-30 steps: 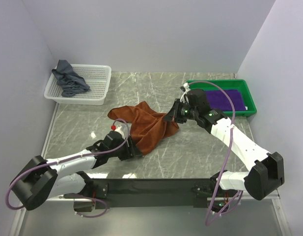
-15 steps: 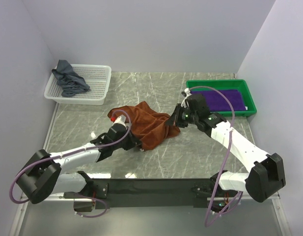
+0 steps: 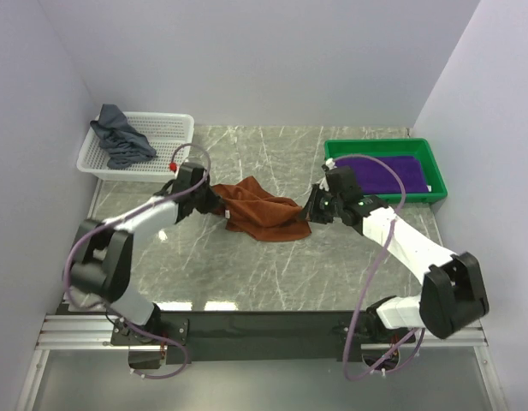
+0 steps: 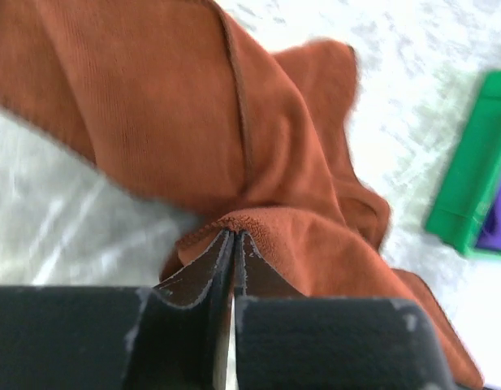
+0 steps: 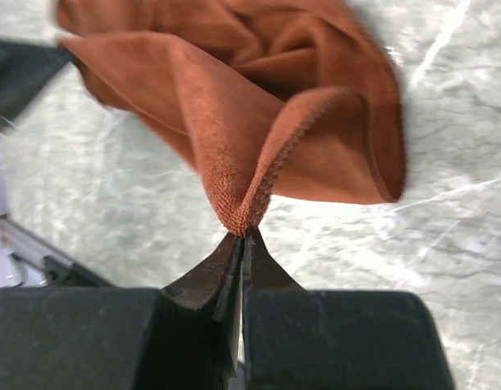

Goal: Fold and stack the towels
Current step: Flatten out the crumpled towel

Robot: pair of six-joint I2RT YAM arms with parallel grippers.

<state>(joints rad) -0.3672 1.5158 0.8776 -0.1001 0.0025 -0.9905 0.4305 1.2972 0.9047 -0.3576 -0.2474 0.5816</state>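
A rust-brown towel (image 3: 262, 211) lies bunched in the middle of the marble table, stretched between both arms. My left gripper (image 3: 214, 204) is shut on its left edge; the pinched hem (image 4: 248, 218) shows at the fingertips in the left wrist view. On the towel's right end my right gripper (image 3: 311, 208) is shut, with a fold of cloth (image 5: 248, 213) squeezed at its tips. A purple towel (image 3: 385, 172) lies flat in the green tray. A grey-blue towel (image 3: 120, 136) is crumpled in the white basket.
The white mesh basket (image 3: 171, 141) stands at the back left of the table. The green tray (image 3: 437, 181) stands at the back right, and its corner (image 4: 469, 191) shows in the left wrist view. Grey walls close the table on three sides.
My left gripper closed on the towel's near-left edge and swung back and slightly left with it. The towel's near edge has been carried back. The right gripper kept its hold.
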